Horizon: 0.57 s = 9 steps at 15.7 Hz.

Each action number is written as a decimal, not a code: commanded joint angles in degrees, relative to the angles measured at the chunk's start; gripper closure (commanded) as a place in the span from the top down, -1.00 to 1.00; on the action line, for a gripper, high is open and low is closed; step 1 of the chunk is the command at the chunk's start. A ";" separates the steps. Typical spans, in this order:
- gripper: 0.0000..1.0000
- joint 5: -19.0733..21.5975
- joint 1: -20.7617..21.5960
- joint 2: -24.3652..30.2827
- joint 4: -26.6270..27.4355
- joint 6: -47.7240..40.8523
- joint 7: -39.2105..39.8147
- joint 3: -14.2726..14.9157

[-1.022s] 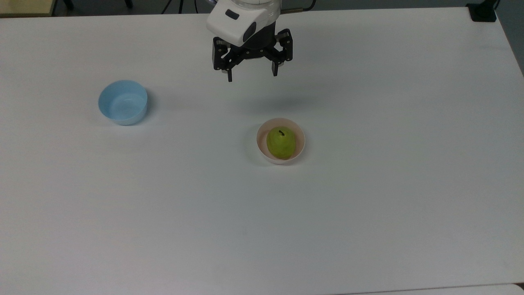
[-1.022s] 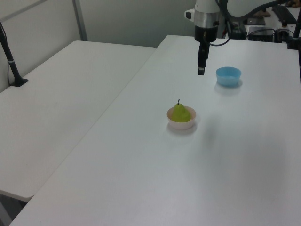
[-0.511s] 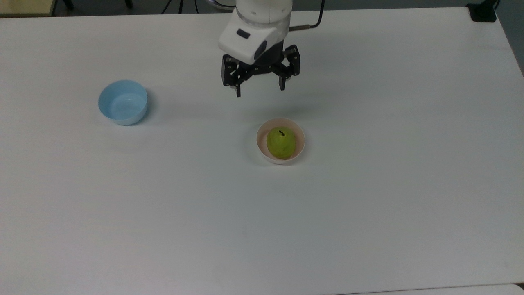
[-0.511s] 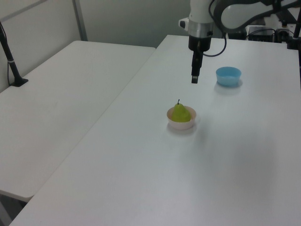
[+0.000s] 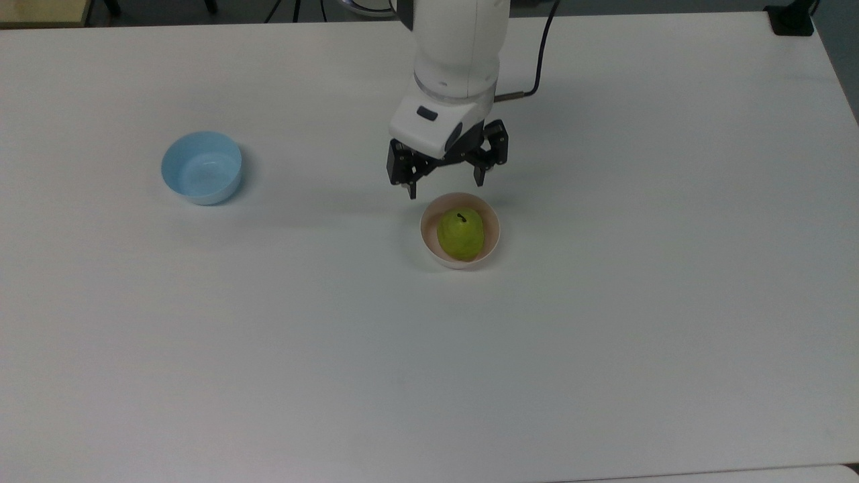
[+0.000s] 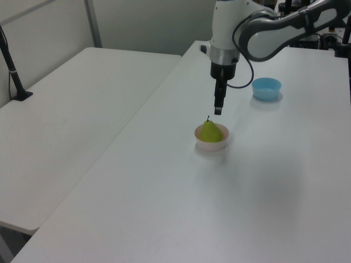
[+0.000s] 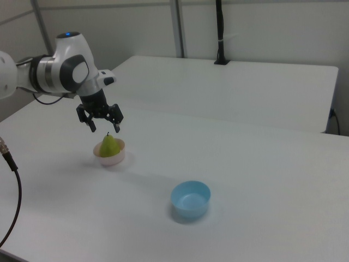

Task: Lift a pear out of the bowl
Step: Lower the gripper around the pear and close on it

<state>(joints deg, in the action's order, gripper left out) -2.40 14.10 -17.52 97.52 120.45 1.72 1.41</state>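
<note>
We see one gripper [image 5: 445,188], its two black fingers spread wide apart and holding nothing, pointing down at the table [image 5: 604,335]. In the top view it sits just above the upper rim of the pink bowl [image 5: 492,240], with one fingertip to the upper left of the rim and the other to the upper right. In the left view the gripper [image 6: 218,111] hangs in the air just above and slightly to the right of the pear's stem, not touching it. In the right view the gripper [image 7: 105,129] hovers above the fruit, a fingertip to either side of the stem line.

We count one pear [image 5: 460,233], yellow-green with a short dark stem, standing upright inside the one pink bowl, and it leaves a clear gap around it. The pear [image 6: 210,131] rises above the bowl's rim [image 6: 211,145] in the left view, and likewise the pear [image 7: 109,146] in the right view tops the bowl [image 7: 110,159].

We count one light blue bowl [image 5: 201,168], well apart at the top view's left, holding nothing. A second white table [image 6: 71,109] stands beside the first in the left view.
</note>
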 commanded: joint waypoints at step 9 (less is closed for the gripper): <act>0.87 0.03 2.42 -6.29 -0.84 5.32 -0.57 0.52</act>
<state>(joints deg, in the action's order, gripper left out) -2.40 15.32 -22.38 97.43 124.82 1.71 1.41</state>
